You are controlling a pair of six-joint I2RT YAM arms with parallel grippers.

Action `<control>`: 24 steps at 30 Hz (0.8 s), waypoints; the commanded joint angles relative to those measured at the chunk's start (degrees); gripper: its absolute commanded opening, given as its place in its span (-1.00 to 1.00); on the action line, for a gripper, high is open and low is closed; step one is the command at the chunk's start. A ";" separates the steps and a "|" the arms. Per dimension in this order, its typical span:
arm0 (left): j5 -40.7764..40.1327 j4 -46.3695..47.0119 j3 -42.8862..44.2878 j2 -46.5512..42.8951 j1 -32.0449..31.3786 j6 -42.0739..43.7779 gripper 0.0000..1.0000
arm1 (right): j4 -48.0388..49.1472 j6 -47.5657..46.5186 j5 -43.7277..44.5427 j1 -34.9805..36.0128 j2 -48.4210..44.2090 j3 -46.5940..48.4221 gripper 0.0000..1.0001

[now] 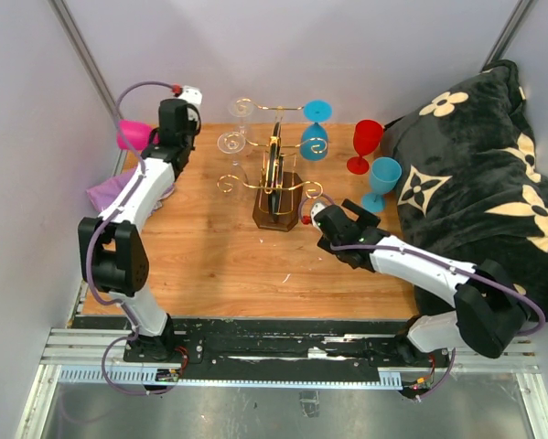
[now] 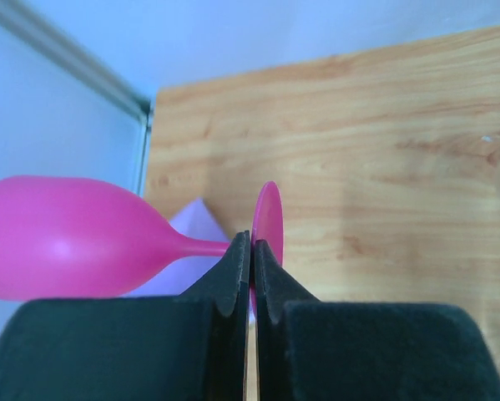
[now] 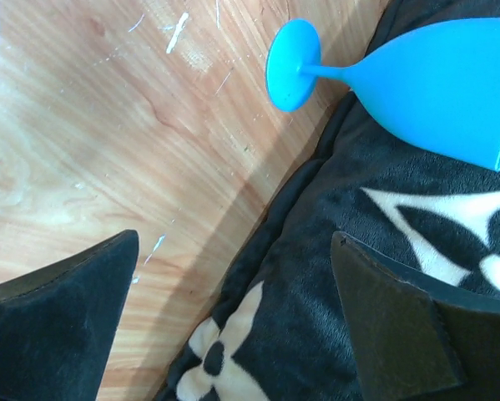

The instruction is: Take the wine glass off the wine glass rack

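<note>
Your table point(image 1: 219, 256) is light wood grain, scuffed with pale marks, with a metal rail point(image 1: 255, 352) along its near edge by the arm bases. Over it your right pincer point(image 3: 233, 242) stands wide open, holding nothing, above the line where a black blanket point(image 1: 475, 174) with cream flowers meets the wood. Just beyond that pincer stand one light blue glass point(image 1: 383, 174) and one red glass point(image 1: 365, 142), upright near the blanket.

Close on its left is the single wine glass rack point(image 1: 277, 212). Two clear glasses hang on the rack's left arms and one blue glass point(image 1: 314, 144) on its right.

Further left, one purple cloth point(image 1: 104, 194) lies at the table edge. At the far left corner your left pincer point(image 2: 251, 246) is clamped on the stem of the pink wine glass point(image 2: 66, 238), well apart from the rack. That makes six glasses. Pale lavender walls point(image 1: 347, 46) close the back.
</note>
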 commanded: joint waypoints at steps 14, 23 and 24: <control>-6.23 31.85 1.48 19.09 5.84 27.01 -0.99 | -16.93 17.60 -3.03 4.24 -18.92 6.18 0.96; -11.90 38.66 0.49 24.68 5.67 34.59 -0.99 | -18.04 18.87 -5.73 4.27 -18.33 7.61 0.97; -12.29 39.43 0.16 25.28 5.67 35.71 -0.99 | -18.89 19.59 -5.86 4.27 -18.22 8.07 0.97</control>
